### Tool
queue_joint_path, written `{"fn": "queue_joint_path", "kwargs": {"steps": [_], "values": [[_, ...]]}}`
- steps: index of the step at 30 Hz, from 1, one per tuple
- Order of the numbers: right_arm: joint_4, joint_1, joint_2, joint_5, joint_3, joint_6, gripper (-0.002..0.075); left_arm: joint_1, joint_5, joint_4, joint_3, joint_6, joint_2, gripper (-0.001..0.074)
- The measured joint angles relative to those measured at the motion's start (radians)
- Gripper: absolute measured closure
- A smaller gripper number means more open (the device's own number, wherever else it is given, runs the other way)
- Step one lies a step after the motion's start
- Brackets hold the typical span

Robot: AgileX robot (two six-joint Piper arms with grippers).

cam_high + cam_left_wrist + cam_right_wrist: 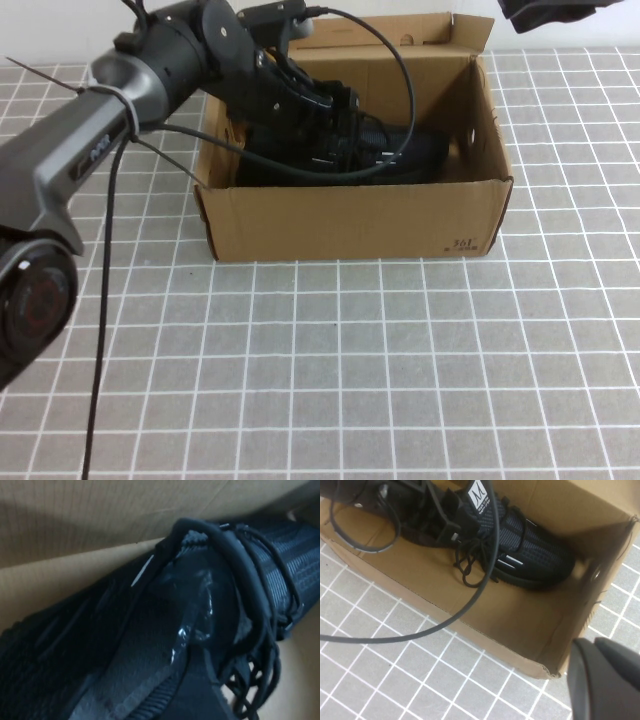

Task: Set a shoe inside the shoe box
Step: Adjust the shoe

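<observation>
The shoe (pixel 400 155) lies inside the shoe box (pixel 350 220); the left gripper (pixel 325 110) reaches in over it, grip unclear. The right gripper (pixel 605 680) hangs aside, undiscernible.

The black shoe (pixel 400 155) lies inside the open brown cardboard shoe box (pixel 350 220).

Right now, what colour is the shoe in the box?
Black shoe, white tongue label; clearest in right wrist view.
</observation>
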Motion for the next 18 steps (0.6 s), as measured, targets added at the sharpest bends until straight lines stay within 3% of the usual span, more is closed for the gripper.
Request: {"fn": "queue_joint_path", "kwargs": {"steps": [15, 18], "values": [[0.0, 0.0, 0.0, 0.0, 0.002, 0.0, 0.0742, 0.0, -0.138, -0.081, 0.0, -0.004, 0.063, 0.0286], [0.0, 0.0, 0.0, 0.0, 0.002, -0.002, 0.0742, 0.0, -0.152, -0.085, 0.0, -0.004, 0.063, 0.0335]]}}
